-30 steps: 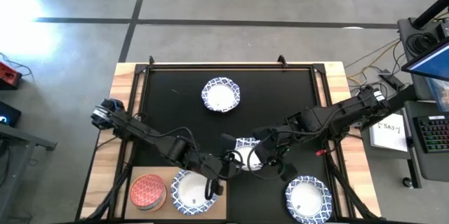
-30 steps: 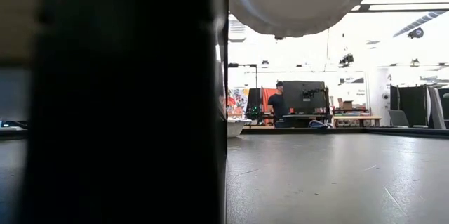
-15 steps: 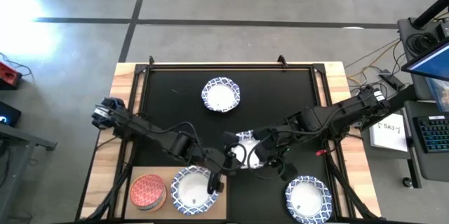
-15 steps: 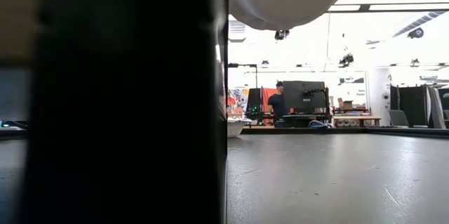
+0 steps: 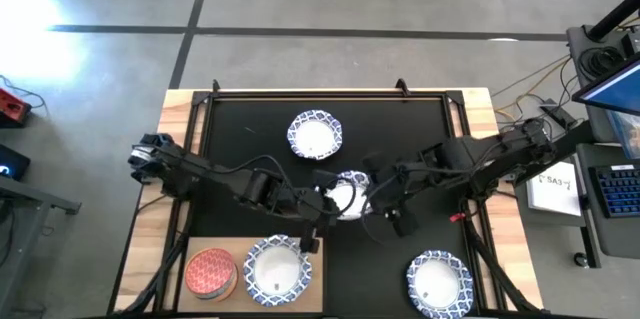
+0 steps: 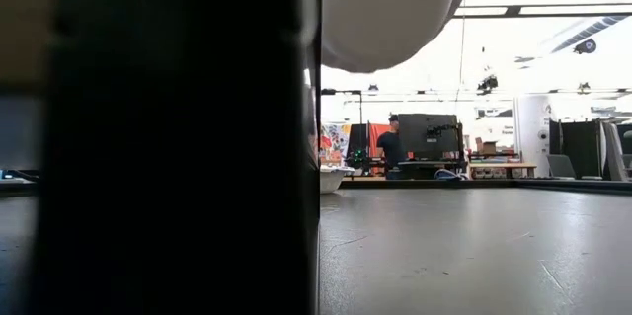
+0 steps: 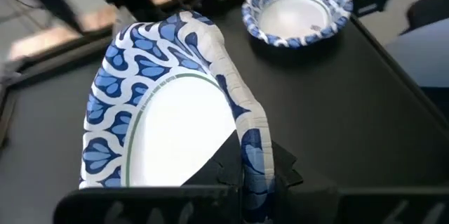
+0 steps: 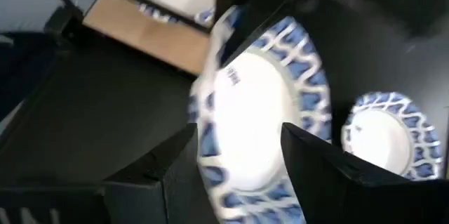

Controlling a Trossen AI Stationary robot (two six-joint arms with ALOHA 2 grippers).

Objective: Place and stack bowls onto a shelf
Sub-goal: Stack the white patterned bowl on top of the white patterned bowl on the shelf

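At the lower left of the high view we find the shelf (image 5: pixel 228 252), a light-wood board that carries two items: a red-pink bowl (image 5: pixel 211 272) and, just beside it to the right, a shelved bowl (image 5: pixel 277 271) with a blue patterned rim. We judge these two as placed; whether other small bowls are nested under the red-pink one we cannot tell. At mid-frame a held bowl (image 5: pixel 348 192) hangs off the black mat (image 5: pixel 250 129) between both arms. The left gripper (image 5: pixel 322 211) pinches its rim, fingers pressed tight on the edge, as the left wrist view confirms with the rim clamped between the dark fingers (image 7: pixel 231 161). The right gripper (image 5: pixel 378 202) sits at the opposite side of the same bowl with its fingers (image 8: pixel 319 161) spread apart around the rim, not clamping it. We read this as a hand-over from right to left. Two more patterned bowls remain on the mat: a far bowl (image 5: pixel 315 135) at upper centre and a near bowl (image 5: pixel 439 281) at lower right. We judge the task under half done: the held bowl must reach the shelf, then the two on the mat.
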